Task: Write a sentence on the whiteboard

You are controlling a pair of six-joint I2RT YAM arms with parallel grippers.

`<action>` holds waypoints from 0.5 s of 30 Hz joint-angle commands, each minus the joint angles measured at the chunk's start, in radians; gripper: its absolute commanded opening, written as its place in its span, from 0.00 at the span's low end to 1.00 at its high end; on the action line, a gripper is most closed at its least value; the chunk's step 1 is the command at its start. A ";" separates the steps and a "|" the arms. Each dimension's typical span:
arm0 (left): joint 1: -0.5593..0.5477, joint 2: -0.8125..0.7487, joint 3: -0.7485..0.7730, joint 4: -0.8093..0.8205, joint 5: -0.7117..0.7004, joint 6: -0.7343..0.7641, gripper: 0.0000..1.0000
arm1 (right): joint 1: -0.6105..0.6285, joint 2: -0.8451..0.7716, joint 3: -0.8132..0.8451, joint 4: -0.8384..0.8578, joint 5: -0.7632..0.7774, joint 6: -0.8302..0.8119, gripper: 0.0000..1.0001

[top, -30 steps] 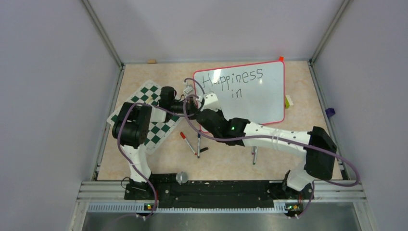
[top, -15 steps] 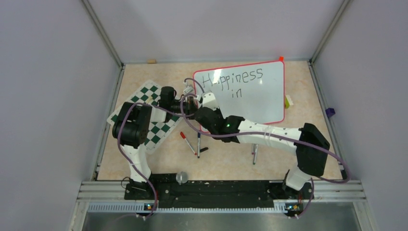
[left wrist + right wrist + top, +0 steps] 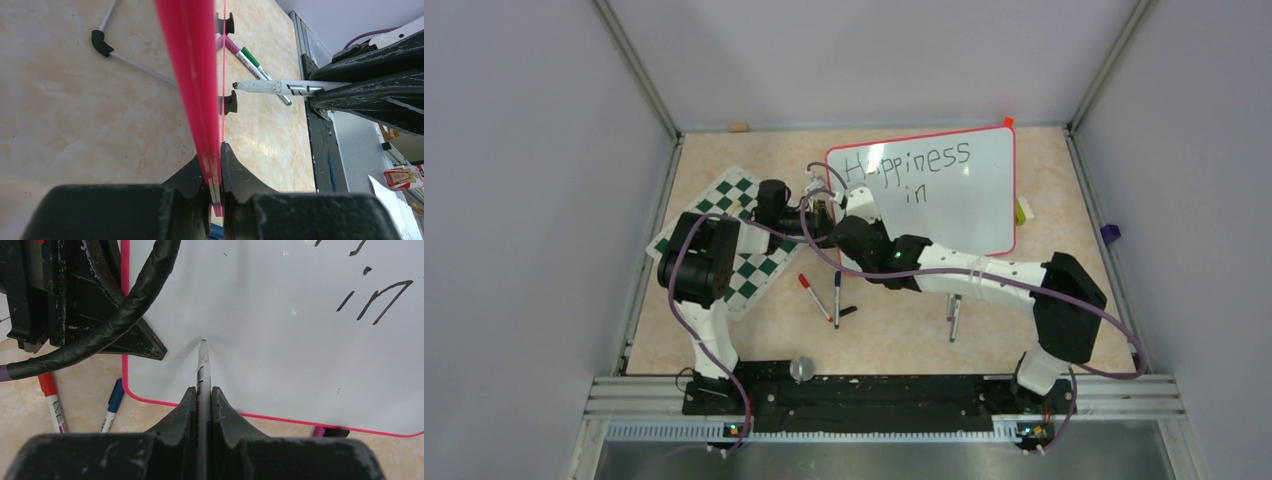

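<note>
The whiteboard (image 3: pixel 954 200), white with a thin red frame, stands tilted at the back of the table and reads "Happiness in". My left gripper (image 3: pixel 822 215) is shut on its left red edge (image 3: pixel 187 60), the frame pinched between both fingers (image 3: pixel 235 170). My right gripper (image 3: pixel 854 207) is shut on a grey-white marker (image 3: pixel 202 367). The marker's tip is just short of the bare lower-left part of the board (image 3: pixel 280 340), below and left of the word "in". From the left wrist the same marker (image 3: pixel 280 87) shows coming in from the right, beside the board's edge.
A green-and-white chess mat (image 3: pixel 739 240) lies under the left arm. Loose markers lie in front of the board: a red one (image 3: pixel 812 293), a dark one (image 3: pixel 837 296) and a pair (image 3: pixel 953 318). The board's black foot (image 3: pixel 230 102) rests on the table. A small green-yellow block (image 3: pixel 1022 208) sits to the right.
My right arm has swung left and a little forward, carrying the marker toward the board's lower-left area. The left gripper and the board have not moved.
</note>
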 commanded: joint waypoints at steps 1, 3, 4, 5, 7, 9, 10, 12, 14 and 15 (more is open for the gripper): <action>-0.019 0.028 -0.033 -0.018 0.025 0.042 0.00 | -0.011 0.006 0.055 0.046 0.001 -0.017 0.00; -0.019 0.027 -0.033 -0.018 0.024 0.042 0.00 | -0.015 0.013 0.056 0.048 0.002 -0.019 0.00; -0.019 0.029 -0.033 -0.018 0.025 0.042 0.00 | -0.016 0.017 0.056 0.048 0.001 -0.019 0.00; -0.019 0.030 -0.032 -0.018 0.025 0.042 0.00 | -0.018 0.020 0.056 0.049 0.002 -0.020 0.00; -0.019 0.030 -0.032 -0.018 0.024 0.042 0.00 | -0.018 0.028 0.058 0.051 -0.001 -0.023 0.00; -0.019 0.030 -0.032 -0.018 0.025 0.042 0.00 | -0.018 0.034 0.056 0.056 -0.007 -0.022 0.00; -0.019 0.032 -0.031 -0.018 0.025 0.042 0.00 | -0.017 0.035 0.056 0.058 -0.008 -0.023 0.00; -0.019 0.033 -0.031 -0.018 0.025 0.042 0.00 | -0.018 0.036 0.054 0.063 -0.013 -0.026 0.00; -0.019 0.033 -0.031 -0.018 0.025 0.042 0.00 | -0.018 0.038 0.053 0.069 -0.027 -0.032 0.00; -0.019 0.034 -0.030 -0.018 0.025 0.042 0.00 | -0.018 0.040 0.053 0.070 -0.038 -0.035 0.00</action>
